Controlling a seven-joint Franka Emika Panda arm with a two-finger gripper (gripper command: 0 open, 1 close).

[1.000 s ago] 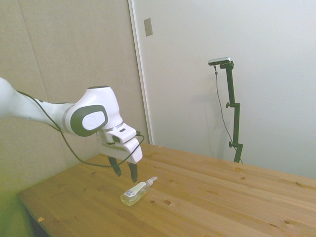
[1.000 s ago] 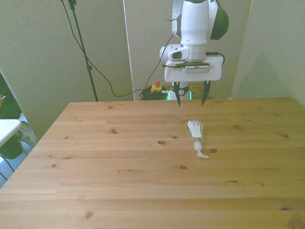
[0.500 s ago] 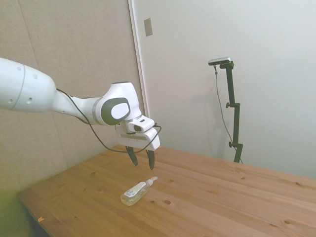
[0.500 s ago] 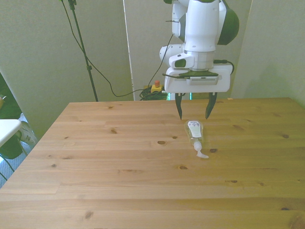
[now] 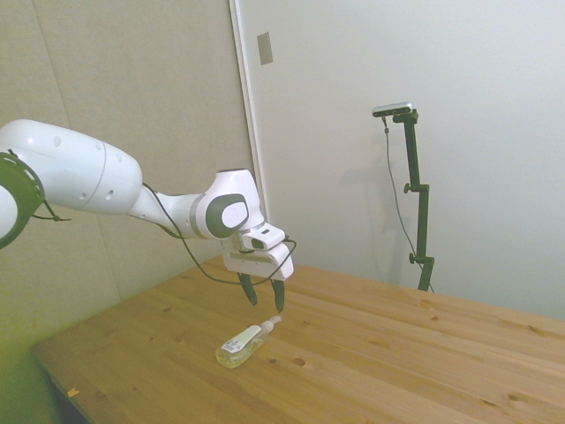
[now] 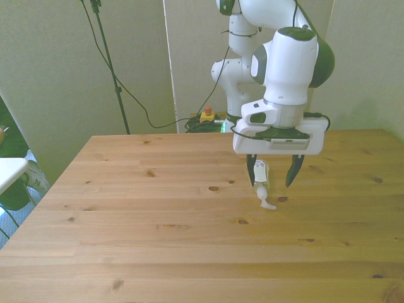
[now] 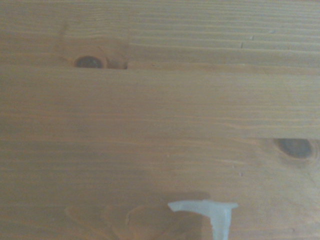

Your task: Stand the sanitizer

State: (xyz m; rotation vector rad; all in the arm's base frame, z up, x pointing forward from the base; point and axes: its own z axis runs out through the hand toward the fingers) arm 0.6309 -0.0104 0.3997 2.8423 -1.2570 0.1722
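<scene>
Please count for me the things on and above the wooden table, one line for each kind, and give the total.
Sanitizer, lying on its side: 1
Gripper, open, above the sanitizer's nozzle end: 1
Table: 1
Total: 3

A wooden bench of pale pine planks fills the lower part of the front view, with dark knots scattered over its surface. Up close, the wrist view shows the grain and two knots in the boards. Behind the bench's far edge, a small yellow box with a red button sits low down among black cables. At the front view's left edge, part of a white surface shows. In the side view, a beige panel wall meets a white wall bearing a small grey plate.
</scene>
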